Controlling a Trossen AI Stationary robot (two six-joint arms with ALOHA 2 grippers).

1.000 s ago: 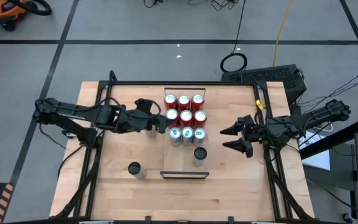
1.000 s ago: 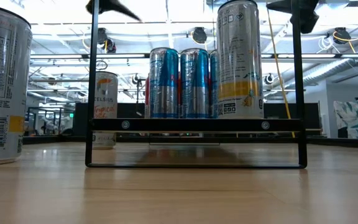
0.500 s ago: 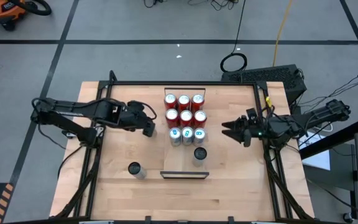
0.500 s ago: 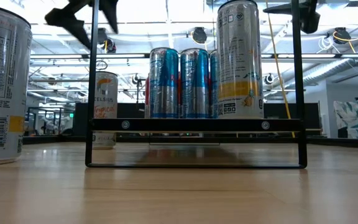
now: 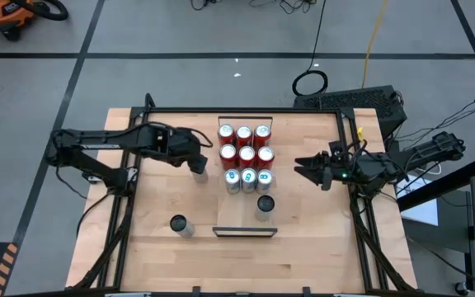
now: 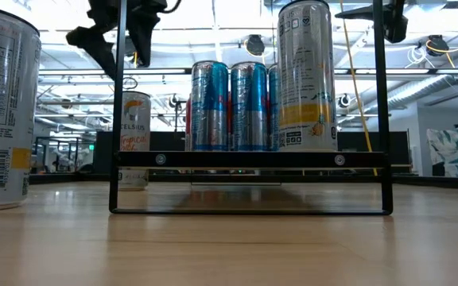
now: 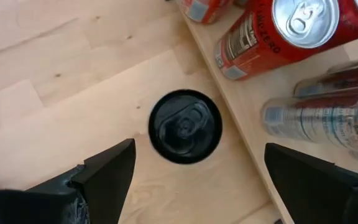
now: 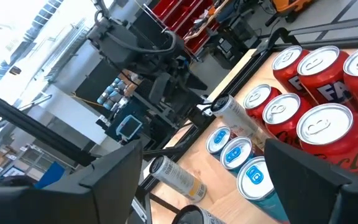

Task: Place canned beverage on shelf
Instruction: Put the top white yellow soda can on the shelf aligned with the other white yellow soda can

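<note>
A white and orange can with a black top [image 7: 185, 126] stands upright on the tabletop just left of the shelf [image 5: 239, 216]; it also shows in the low view [image 6: 134, 139]. My left gripper [image 5: 197, 165] is open and points down above this can, one finger on each side of it and clear of it [image 7: 199, 148]. On the shelf stand several red cans [image 5: 244, 143], three blue and silver cans [image 5: 247, 178] and one tall can [image 5: 265, 204]. My right gripper [image 5: 301, 170] is open and empty, above the table to the right of the shelf.
Another tall can [image 5: 179, 223] stands on the tabletop at the near left. A black upright frame [image 6: 249, 159] closes the shelf's near end. Black rails [image 5: 134, 198] run along the table's sides. Bare shelf board lies left of the tall can.
My left gripper has drawn back a little toward the table's left edge, tipped from level to pointing down, and come lower over the white and orange can, which has stayed put. My right gripper has turned about its wrist and drifted slightly toward the far edge.
</note>
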